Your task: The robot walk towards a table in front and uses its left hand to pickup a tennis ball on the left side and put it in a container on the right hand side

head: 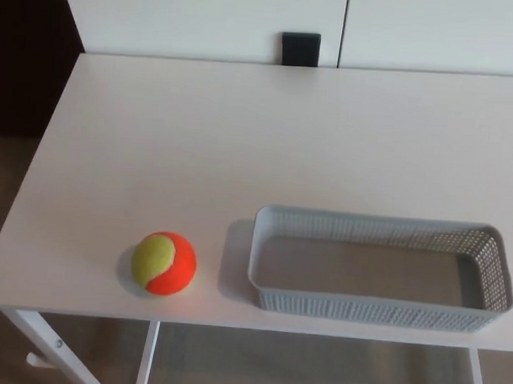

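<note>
The orange and yellow-green ball (164, 263) rests on the white desk (241, 141) toward 7 o'clock, at 9 o'clock of the empty grey mesh basket (379, 310) and not touching it, while neither hand shows, so its grip cannot be told.

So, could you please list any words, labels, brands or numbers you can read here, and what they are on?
None: the orange and yellow-green tennis ball, the grey perforated plastic basket, the white table and the small black square behind it show no writing.
</note>
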Robot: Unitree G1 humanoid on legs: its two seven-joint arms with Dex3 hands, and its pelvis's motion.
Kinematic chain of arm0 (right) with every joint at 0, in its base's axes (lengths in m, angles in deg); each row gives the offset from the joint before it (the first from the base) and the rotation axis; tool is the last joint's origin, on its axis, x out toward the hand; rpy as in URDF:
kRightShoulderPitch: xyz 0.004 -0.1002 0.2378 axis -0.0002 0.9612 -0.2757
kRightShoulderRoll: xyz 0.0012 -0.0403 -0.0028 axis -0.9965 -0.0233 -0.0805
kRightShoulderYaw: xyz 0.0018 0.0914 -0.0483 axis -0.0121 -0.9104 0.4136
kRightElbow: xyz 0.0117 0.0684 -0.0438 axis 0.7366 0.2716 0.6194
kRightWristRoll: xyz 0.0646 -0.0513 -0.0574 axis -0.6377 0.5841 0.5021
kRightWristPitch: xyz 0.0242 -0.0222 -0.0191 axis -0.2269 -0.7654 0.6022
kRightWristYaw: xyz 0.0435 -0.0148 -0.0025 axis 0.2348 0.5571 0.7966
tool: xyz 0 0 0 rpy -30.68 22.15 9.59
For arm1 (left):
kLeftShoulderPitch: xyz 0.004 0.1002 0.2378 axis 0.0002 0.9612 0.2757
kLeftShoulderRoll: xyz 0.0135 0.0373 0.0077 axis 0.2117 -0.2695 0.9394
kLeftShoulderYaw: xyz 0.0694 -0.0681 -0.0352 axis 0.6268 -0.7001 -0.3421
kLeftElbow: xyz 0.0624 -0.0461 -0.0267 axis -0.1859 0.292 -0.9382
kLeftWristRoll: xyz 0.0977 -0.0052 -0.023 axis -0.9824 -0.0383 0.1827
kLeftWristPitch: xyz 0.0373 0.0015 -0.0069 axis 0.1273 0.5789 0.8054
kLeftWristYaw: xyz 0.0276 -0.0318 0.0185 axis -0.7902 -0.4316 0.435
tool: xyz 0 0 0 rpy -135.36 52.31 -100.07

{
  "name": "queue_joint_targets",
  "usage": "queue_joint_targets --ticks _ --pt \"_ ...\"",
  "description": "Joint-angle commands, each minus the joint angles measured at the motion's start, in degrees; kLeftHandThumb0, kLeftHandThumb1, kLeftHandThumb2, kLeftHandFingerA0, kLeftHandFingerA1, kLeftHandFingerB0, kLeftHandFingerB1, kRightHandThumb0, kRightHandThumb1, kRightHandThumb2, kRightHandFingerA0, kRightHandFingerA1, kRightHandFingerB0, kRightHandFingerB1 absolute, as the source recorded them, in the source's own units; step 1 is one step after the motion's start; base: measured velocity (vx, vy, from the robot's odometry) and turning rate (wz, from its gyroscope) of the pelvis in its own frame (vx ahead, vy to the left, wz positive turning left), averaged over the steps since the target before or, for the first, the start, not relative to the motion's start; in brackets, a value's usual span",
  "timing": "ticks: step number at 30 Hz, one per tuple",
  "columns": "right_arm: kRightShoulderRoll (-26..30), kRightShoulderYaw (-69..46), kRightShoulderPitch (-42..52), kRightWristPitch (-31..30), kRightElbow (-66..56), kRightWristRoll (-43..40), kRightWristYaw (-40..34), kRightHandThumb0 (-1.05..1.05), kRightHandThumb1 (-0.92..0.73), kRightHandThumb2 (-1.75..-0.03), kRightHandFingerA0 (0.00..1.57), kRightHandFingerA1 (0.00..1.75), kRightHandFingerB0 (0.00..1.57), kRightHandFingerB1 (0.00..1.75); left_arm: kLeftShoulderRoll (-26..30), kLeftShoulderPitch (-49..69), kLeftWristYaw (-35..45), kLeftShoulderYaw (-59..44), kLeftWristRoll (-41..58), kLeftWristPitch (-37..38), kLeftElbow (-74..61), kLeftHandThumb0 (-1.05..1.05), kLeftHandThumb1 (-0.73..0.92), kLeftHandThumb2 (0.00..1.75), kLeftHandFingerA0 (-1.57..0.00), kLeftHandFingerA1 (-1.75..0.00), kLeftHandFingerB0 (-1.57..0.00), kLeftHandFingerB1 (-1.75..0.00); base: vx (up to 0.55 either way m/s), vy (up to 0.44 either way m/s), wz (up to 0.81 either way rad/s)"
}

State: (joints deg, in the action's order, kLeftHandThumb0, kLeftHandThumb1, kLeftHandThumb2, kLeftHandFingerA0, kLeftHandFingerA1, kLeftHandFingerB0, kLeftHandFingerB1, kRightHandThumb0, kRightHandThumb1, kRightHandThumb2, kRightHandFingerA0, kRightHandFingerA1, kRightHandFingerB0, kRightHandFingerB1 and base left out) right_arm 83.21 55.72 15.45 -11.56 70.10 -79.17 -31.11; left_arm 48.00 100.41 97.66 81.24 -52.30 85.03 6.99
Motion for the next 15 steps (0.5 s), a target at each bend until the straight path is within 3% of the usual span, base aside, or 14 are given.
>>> queue_joint_targets --ticks 1,2,3,8,11,12,13,15 --pt "0.2 0.1 0.0 0.0 -1.0 0.3 -0.3 0.16 -0.63 -0.58 0.44 0.57 0.31 0.46 1.1 0.3 -0.2 -0.5 0.1 -0.5 -1.7 -0.20 0.34 0.85 -0.26 -0.60 -0.12 -0.50 0.00 0.000 0.00" --pt "0.2 0.1 0.1 -0.2 -1.2 0.3 -0.3 0.16 -0.63 -0.58 0.44 0.57 0.31 0.46 1.0 0.4 -0.1 -0.6 0.2 -0.7 -1.7 -0.20 0.34 0.85 -0.26 -0.60 -0.12 -0.50 0.00 0.000 0.00" --pt "0.1 0.2 0.0 0.0 -0.8 0.3 -0.3 0.16 -0.63 -0.58 0.44 0.58 0.31 0.46 0.9 0.6 -0.5 -1.0 0.4 0.2 -1.2 -0.24 0.50 0.55 -0.29 -0.49 -0.21 -0.31 0.00 0.000 0.00" --pt "-0.3 0.2 -1.5 0.1 0.0 0.0 0.0 0.16 -0.64 -0.58 0.43 0.58 0.31 0.47 -2.1 3.0 1.9 -6.5 8.8 -2.2 -9.2 -0.26 0.51 0.57 -0.17 -0.41 -0.12 -0.27 0.00 0.000 0.00" --pt "0.5 -0.5 -0.6 -1.7 -2.4 -0.8 0.9 0.16 -0.65 -0.58 0.42 0.55 0.30 0.45 -2.7 12.3 11.6 -8.7 18.9 -3.0 -26.3 -0.30 0.47 0.61 -0.12 -0.37 -0.08 -0.20 0.00 0.000 0.00" --pt "0.4 -0.4 -0.8 -1.8 -2.3 -0.7 0.8 0.15 -0.63 -0.58 0.43 0.55 0.30 0.45 -0.6 14.6 16.8 -8.8 21.6 -1.0 -29.8 -0.33 0.47 0.55 -0.29 -0.32 -0.15 -0.28 0.00 0.000 0.00" --pt "0.3 -0.2 -1.2 -1.9 -2.1 -0.4 0.7 0.15 -0.63 -0.58 0.43 0.55 0.30 0.45 2.5 18.1 24.7 -8.9 25.7 2.2 -34.9 -0.33 0.47 0.55 -0.29 -0.32 -0.15 -0.28 0.00 0.000 0.00" --pt "0.0 -0.3 -2.4 -2.1 -1.6 -0.6 0.8 0.15 -0.63 -0.58 0.43 0.56 0.30 0.45 3.5 19.4 25.7 -9.1 27.0 1.8 -39.5 -0.36 0.47 0.56 -0.28 -0.31 -0.16 -0.28 0.00 0.000 0.00"
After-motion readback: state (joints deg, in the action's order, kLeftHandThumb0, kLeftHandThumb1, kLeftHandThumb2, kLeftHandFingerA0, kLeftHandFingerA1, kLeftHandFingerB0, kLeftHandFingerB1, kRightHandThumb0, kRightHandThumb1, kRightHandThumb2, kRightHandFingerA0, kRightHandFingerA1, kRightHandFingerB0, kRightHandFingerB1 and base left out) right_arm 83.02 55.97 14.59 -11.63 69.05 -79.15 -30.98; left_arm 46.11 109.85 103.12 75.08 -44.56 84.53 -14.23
